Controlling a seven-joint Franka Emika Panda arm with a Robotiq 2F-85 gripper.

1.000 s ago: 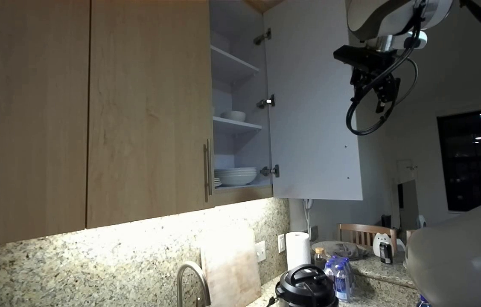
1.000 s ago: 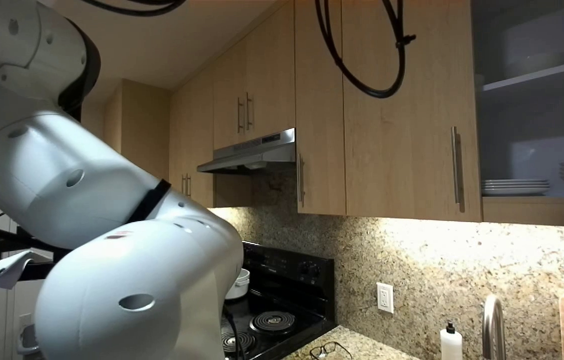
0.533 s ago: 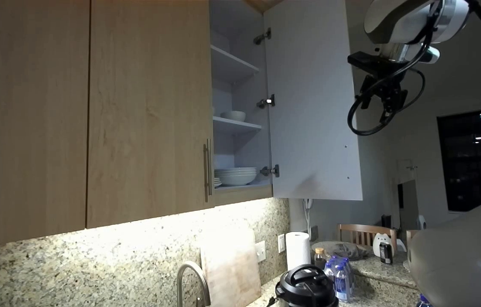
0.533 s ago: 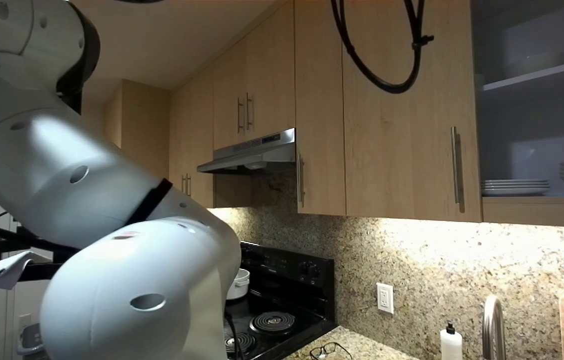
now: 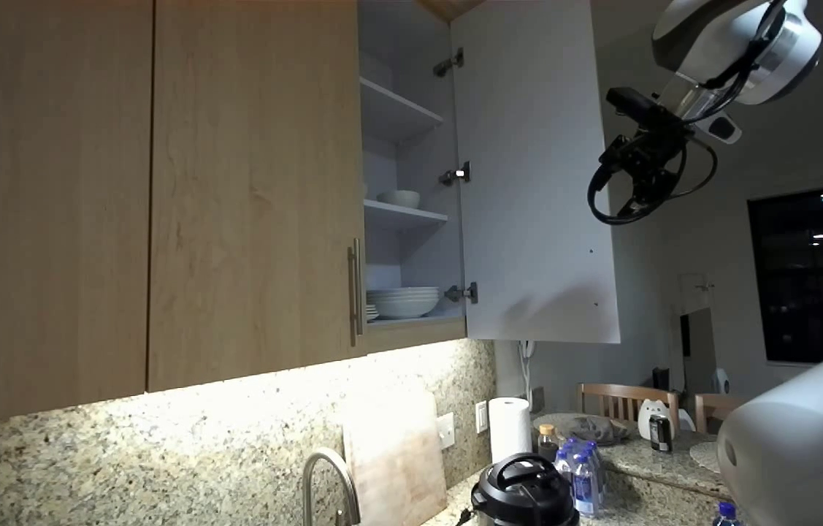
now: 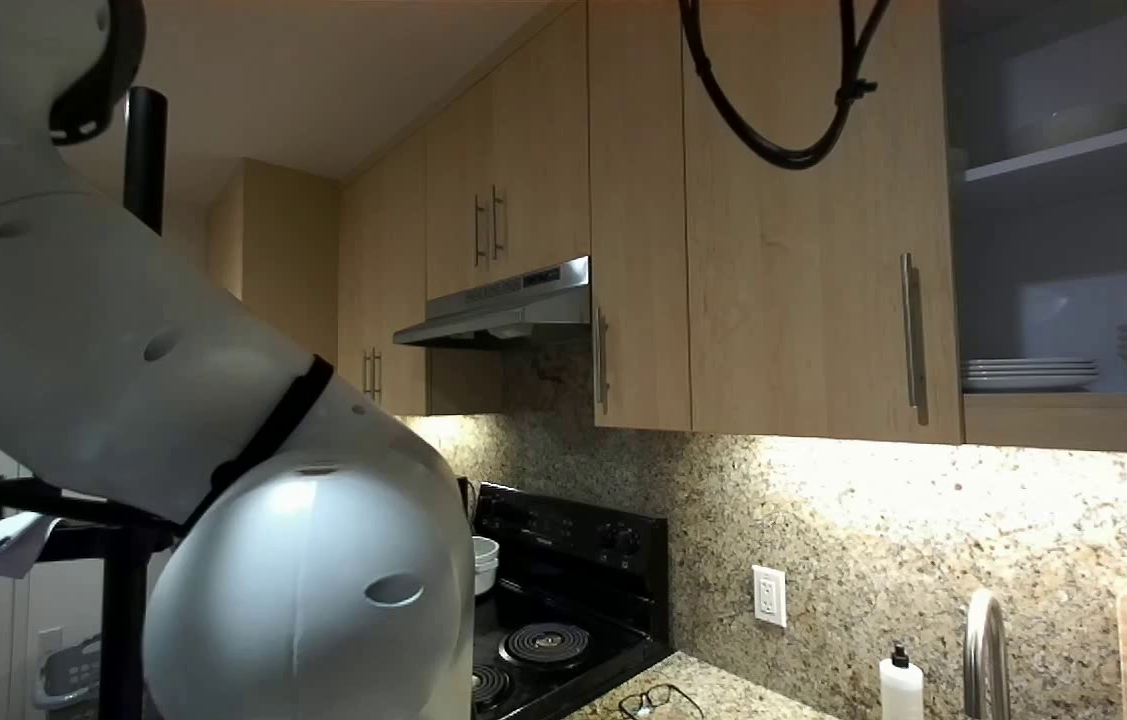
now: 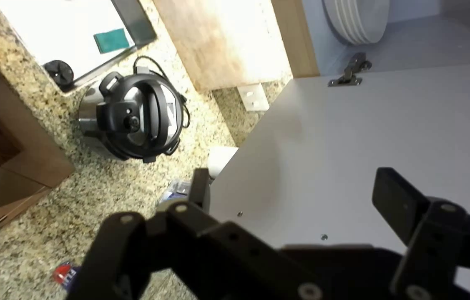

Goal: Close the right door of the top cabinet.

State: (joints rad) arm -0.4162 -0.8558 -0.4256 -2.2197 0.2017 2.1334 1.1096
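Note:
The right door (image 5: pixel 535 175) of the top cabinet (image 5: pixel 418 333) stands wide open, its pale inner face and metal hinges showing. Shelves with white bowls and plates are visible inside the cabinet, also in an exterior view (image 6: pixel 1083 420). My gripper (image 5: pixel 626 179) is in front of the door's free edge, partly hidden by its cable loop. In the wrist view my gripper (image 7: pixel 297 187) is open and empty, with the door's inner face (image 7: pixel 343 133) filling the view beyond the fingers. No contact with the door can be made out.
A wood door with a metal handle (image 5: pixel 357 286) is shut beside the opening. Below are a black-lidded cooker (image 5: pixel 526 488), a paper towel roll (image 5: pixel 510 429), water bottles (image 5: pixel 583 478), a faucet (image 5: pixel 331 475) and a cutting board (image 5: pixel 395 460). The stove (image 6: pixel 563 590) stands near the arm.
My wrist has moved right in an exterior view and tilted, so the gripper points more down and left toward the door. Its shadow on the door has grown. The door has not moved.

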